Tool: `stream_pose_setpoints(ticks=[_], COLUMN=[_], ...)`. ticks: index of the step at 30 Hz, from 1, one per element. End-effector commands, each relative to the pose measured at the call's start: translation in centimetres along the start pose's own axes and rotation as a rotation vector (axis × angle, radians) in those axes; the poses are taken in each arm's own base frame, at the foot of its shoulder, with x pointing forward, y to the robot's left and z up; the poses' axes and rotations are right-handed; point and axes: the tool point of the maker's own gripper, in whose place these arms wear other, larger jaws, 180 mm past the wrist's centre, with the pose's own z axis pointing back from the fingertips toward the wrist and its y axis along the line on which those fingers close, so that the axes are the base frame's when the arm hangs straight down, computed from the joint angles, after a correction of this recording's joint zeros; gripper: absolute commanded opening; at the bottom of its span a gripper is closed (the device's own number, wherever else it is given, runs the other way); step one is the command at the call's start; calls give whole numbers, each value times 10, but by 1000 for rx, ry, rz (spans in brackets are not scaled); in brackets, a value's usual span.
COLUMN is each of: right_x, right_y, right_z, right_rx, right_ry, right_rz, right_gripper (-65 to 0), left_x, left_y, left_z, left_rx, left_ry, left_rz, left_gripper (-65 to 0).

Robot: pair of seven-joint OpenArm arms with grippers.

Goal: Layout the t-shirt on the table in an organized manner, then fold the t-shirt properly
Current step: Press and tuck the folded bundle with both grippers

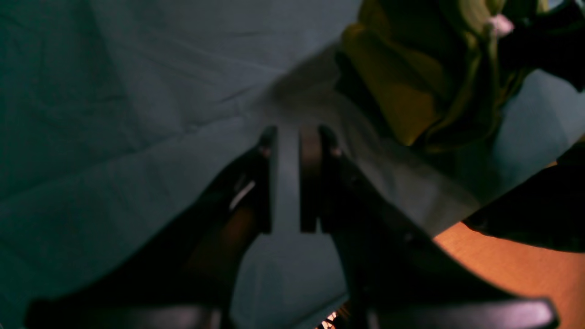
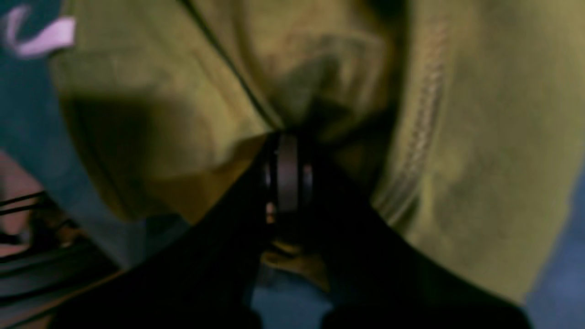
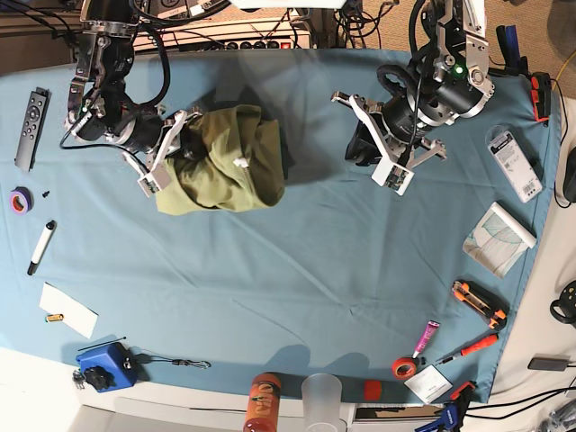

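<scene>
The olive t-shirt point(image 3: 229, 162) lies bunched in a heap on the light blue table point(image 3: 297, 270), left of centre, its white tag point(image 3: 240, 163) on top. My right gripper point(image 3: 187, 148) is at the heap's left edge. In the right wrist view its fingers point(image 2: 288, 169) are shut on a fold of the t-shirt point(image 2: 457, 160). My left gripper point(image 3: 355, 151) hovers over bare cloth to the right of the shirt, not touching it. In the left wrist view its pads point(image 1: 311, 178) stand a narrow gap apart with nothing between them, and the t-shirt point(image 1: 411, 82) lies ahead at the upper right.
A remote point(image 3: 33, 115), a tape roll point(image 3: 20, 199), a marker point(image 3: 41, 246) and a white card point(image 3: 69, 310) lie along the left edge. A blue device point(image 3: 103, 367), an orange bottle point(image 3: 263, 402) and a clear cup point(image 3: 322, 396) stand at the front. Tools point(image 3: 477, 304) and packets point(image 3: 499, 238) sit on the right.
</scene>
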Motion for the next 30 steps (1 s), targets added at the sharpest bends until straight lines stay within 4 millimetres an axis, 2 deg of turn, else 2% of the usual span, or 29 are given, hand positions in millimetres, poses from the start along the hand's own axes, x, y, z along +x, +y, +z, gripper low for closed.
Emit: stream_pose_setpoints(ticks=[1, 3, 6, 10, 13, 16, 19, 25, 28, 30], right_x=[5, 14, 39, 74, 96, 100, 98, 81, 73, 73], right_y=[4, 16, 35, 50, 55, 48, 48, 30, 27, 27], right_z=[2, 5, 20, 46, 53, 37, 12, -42, -58, -59], right_rx=[21, 76, 125, 81, 72, 66, 129, 132, 146, 150], right_ry=[-1, -33, -118, -227, -293, -265, -238, -97, -33, -26], right_rz=[15, 14, 60, 185, 234, 235, 186, 156, 148, 147], right_gripper=[-650, -650, -650, -650, -650, -650, -650, -650, -650, -650], left_x=[12, 12, 12, 12, 12, 12, 12, 12, 12, 12], left_y=[-2, -2, -2, -2, -3, -3, -3, -3, -3, -3], left_z=[3, 3, 3, 3, 3, 3, 3, 3, 3, 3], left_rx=[-8, -8, -8, -8, -9, -11, -12, -11, -11, -11], left_ry=[-50, -53, -52, -51, -52, -54, -53, -52, -53, -52], left_rz=[-5, -5, -5, -5, -4, -3, -2, -3, -3, -3], left_gripper=[-575, -575, -575, -575, -575, -575, -575, -575, -575, -575])
